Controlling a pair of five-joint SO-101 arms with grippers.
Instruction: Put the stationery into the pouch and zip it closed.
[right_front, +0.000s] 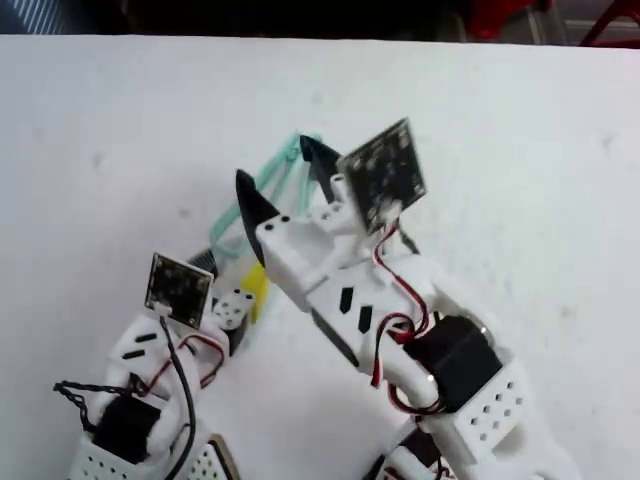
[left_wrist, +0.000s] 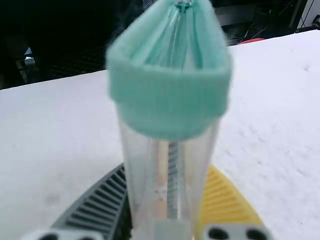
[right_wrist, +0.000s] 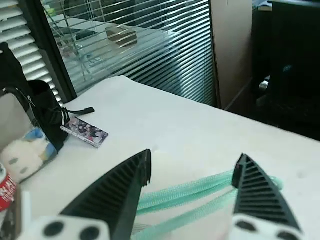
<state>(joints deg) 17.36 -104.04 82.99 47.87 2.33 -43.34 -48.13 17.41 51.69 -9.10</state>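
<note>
A clear pouch (right_front: 275, 170) with a teal zip band lies on the white table (right_front: 500, 150). In the left wrist view the pouch (left_wrist: 170, 100) stands between the grey and yellow fingers (left_wrist: 225, 205) of my left gripper (left_wrist: 167, 172), which is shut on its near end. A pale stick and a thin grey ribbed strip (left_wrist: 172, 185) show through the clear wall. My left gripper (right_front: 232, 275) sits at the lower left. My right gripper (right_front: 272, 158) hangs open over the pouch's far end, its black fingers (right_wrist: 125, 185) straddling the teal zip edges (right_wrist: 190, 192) without touching them.
In the right wrist view, a black bag (right_wrist: 40, 110), a small printed card (right_wrist: 85, 132), a pale plush toy (right_wrist: 25, 152) and a red can (right_wrist: 5, 187) sit at one end of the table. Bare white tabletop (right_front: 120, 130) spreads around the arms.
</note>
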